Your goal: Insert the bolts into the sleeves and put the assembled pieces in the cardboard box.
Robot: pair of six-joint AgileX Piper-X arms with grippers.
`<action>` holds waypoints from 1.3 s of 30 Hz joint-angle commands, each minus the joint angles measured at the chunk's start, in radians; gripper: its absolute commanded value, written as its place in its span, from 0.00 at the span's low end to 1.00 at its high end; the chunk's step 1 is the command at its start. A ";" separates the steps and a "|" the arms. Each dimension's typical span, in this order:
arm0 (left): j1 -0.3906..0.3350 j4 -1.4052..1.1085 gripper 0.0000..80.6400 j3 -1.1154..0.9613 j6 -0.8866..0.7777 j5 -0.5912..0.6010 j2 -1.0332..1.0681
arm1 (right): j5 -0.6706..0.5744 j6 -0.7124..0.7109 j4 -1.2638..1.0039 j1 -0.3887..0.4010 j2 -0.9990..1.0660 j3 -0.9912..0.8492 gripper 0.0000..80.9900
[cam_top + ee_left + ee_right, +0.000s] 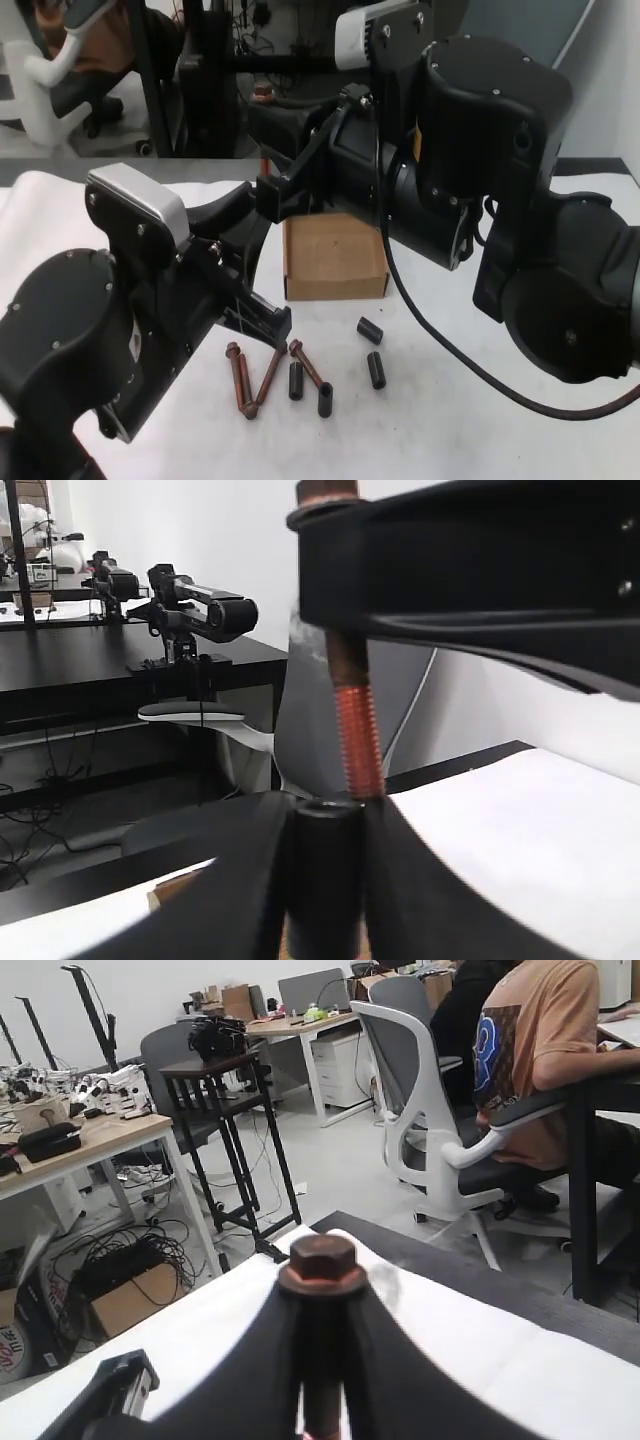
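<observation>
On the near left of the worktop [450, 420] sits my left arm [80, 330]. Its left claw [325, 830] is pinching a black sleeve [325, 880], which stands upright between the two fingers [235, 880], off the surface. Just to the right of that arm, in the high view, loose bolts [270, 372] lie on the white worktop, rust-coloured and fanned out with their heads pointing different ways. Beside them, further right, lie loose sleeves [376, 370], short and black, apart from one another. Beyond these parts, near the middle of the worktop, stands the cardboard box [335, 255], its far edge partly covered by an arm.

The right arm [480, 130] reaches across from the right, above the box. Its right claw [322, 1360] is pressed onto a bolt [322, 1265], gripping it just under the hexagonal head. From my left wrist camera I see that bolt hanging straight down with its threaded end at the upper rim of the held sleeve. I cannot tell whether the tip has gone into the bore.
</observation>
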 commanded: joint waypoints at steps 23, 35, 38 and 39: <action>0.000 -0.115 0.02 -0.002 -0.012 -0.008 -0.003 | -0.006 0.024 0.021 0.003 0.008 0.063 0.00; 0.002 -0.052 0.02 -0.007 0.011 0.001 -0.003 | -0.062 0.161 0.086 -0.012 -0.069 0.084 0.86; 0.013 0.011 0.02 -0.040 0.025 0.029 0.017 | 0.008 0.111 0.242 -0.030 -0.173 0.084 0.85; 0.019 0.029 0.02 -0.061 0.025 0.034 0.033 | 0.026 0.087 0.311 -0.041 -0.208 0.084 0.83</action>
